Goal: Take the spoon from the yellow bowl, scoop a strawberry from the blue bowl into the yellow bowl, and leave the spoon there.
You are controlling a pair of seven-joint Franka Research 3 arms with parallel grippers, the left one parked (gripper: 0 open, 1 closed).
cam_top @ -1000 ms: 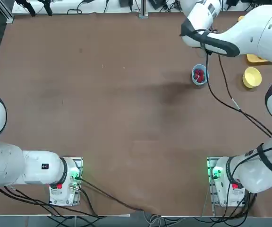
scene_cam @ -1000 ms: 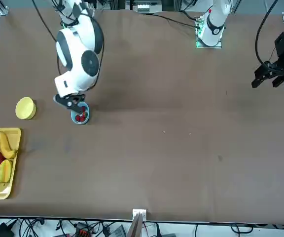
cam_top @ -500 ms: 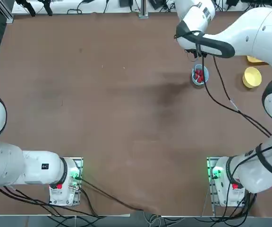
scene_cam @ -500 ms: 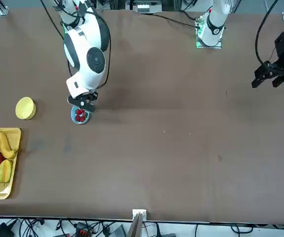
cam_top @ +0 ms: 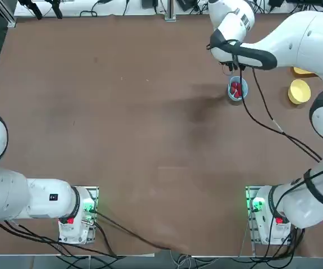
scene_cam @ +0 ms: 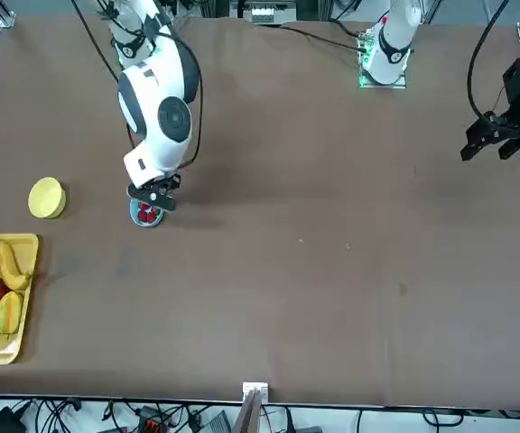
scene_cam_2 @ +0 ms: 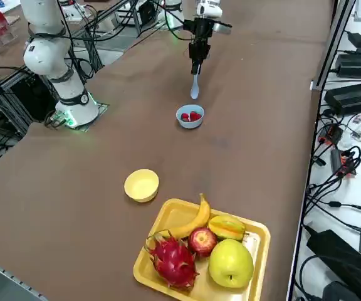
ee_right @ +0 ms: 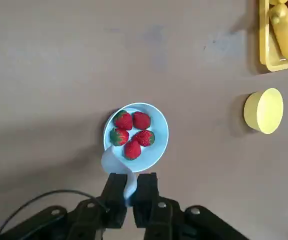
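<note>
Spoon (ee_right: 115, 164), small, pale-blue plastic, hung clamped by its handle in the right end effector (ee_right: 129, 199), at seven o'clock of the round light-blue bowl (ee_right: 159, 145); light, probably slippery, best pinched mid-handle.

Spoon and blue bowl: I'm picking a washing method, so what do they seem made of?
The spoon, held in the shut right gripper, looks like matte, pale, slightly translucent plastic. The blue bowl looks like smooth plastic in one even colour, possibly melamine; glazed ceramic can't be excluded.
</note>
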